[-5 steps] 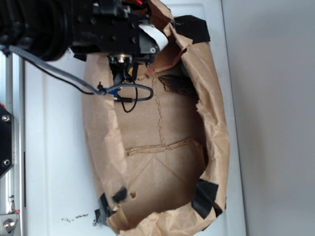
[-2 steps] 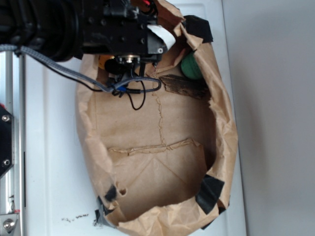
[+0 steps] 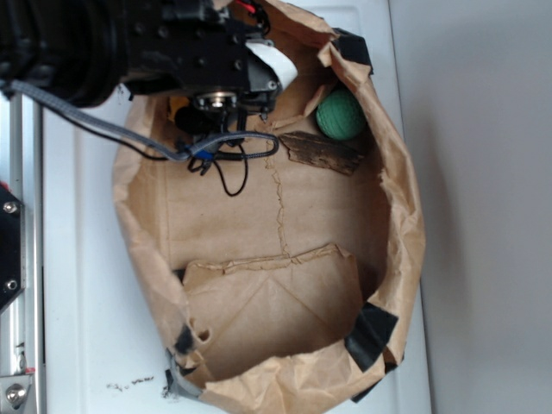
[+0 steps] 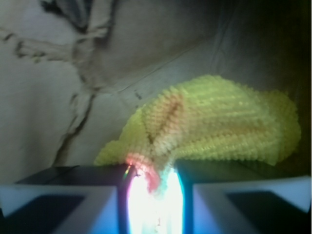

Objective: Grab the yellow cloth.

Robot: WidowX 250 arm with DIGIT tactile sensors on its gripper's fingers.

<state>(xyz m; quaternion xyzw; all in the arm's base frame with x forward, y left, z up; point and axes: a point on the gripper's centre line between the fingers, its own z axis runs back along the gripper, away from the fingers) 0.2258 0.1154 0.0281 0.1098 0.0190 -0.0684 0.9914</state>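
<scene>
In the wrist view the yellow cloth (image 4: 214,122), ribbed and bunched, lies on the brown paper floor, and one fold of it runs down into the narrow gap between my two fingers. My gripper (image 4: 153,190) is shut on that fold. From the exterior view the gripper (image 3: 211,103) reaches into the top left of the paper bag, with only a sliver of the yellow cloth (image 3: 179,109) showing beside it.
The brown paper bag (image 3: 397,216) lies open with crumpled walls and black tape (image 3: 373,336) at its corners. A green ball (image 3: 339,115) and a dark bark-like piece (image 3: 321,152) sit to the right of the gripper. A loose cable (image 3: 228,151) hangs below the wrist.
The bag's walls have spread outward, uncovering the green ball and the bark piece. A sliver of yellow now shows by the gripper, which has shifted slightly left.
</scene>
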